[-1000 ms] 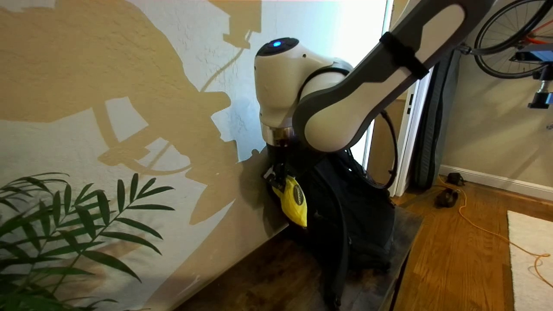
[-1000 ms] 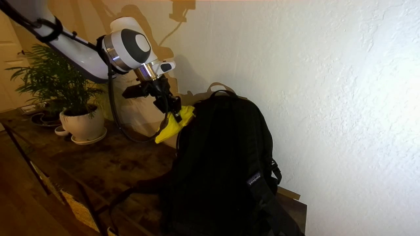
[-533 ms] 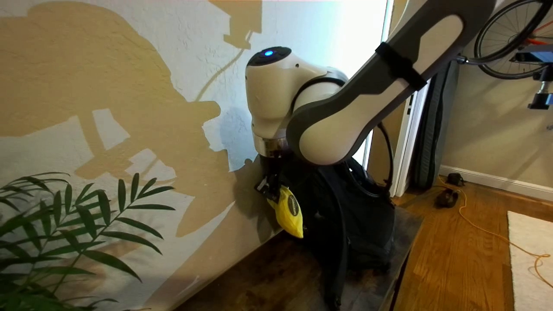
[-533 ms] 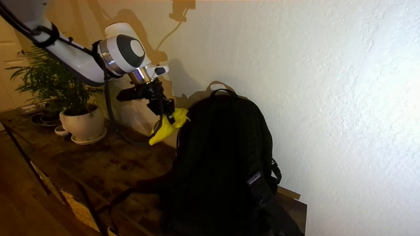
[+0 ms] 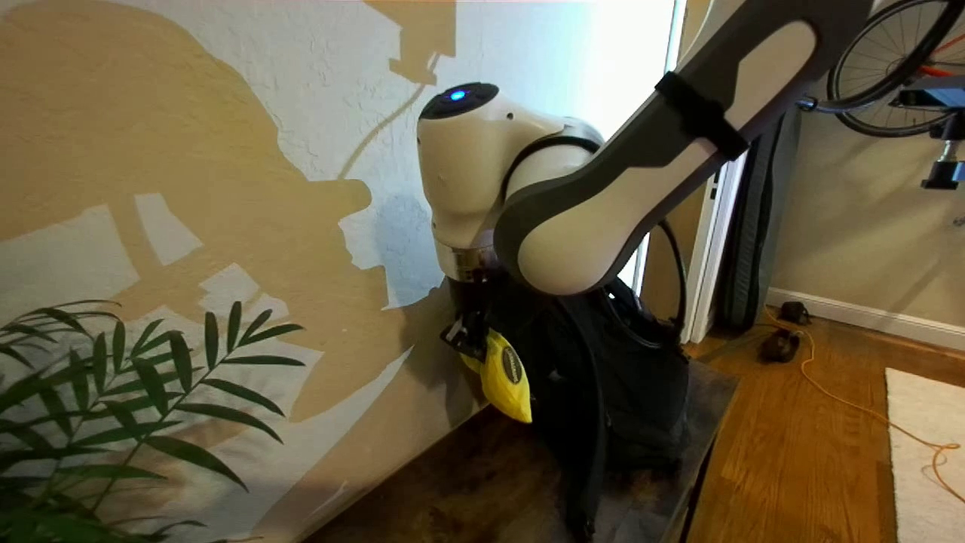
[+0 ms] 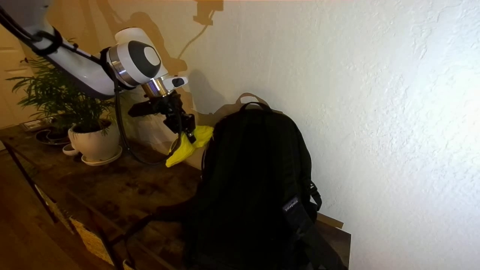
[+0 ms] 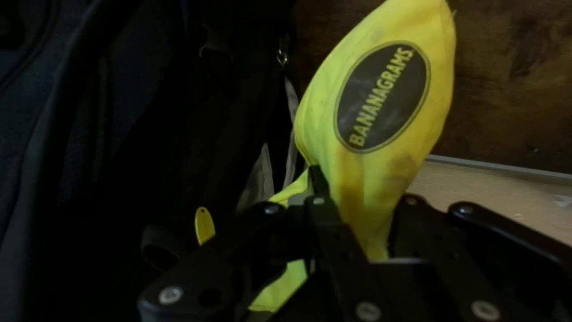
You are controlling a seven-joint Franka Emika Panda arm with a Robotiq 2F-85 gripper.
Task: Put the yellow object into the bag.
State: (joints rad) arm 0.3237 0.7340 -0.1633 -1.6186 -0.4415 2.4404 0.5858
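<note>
- Wall [image 6: 356, 93], pale, rough-textured, marked with large shadows [image 5: 136, 113]; in both exterior views.
- Tabletop [image 6: 146, 182], dark wood, set against the wall.
- Black backpack [image 6: 255, 180], one, upright on the tabletop, loop handle [image 6: 255, 103] raised.
- Yellow pouch [image 7: 393, 165], one, banana-shaped, dark oval label [image 7: 382, 96] lettered "BANANAGRAMS"; aloft over the tabletop, just beside the black backpack, outside it; contact cannot be told.
- Gripper [image 7: 363, 197], black, jaws clamped on the yellow pouch at its pinched middle.
- Leafy plant [image 6: 63, 90] in white pot [image 6: 93, 144] with saucer [image 6: 103, 162], on the tabletop, well apart from the black backpack.
</note>
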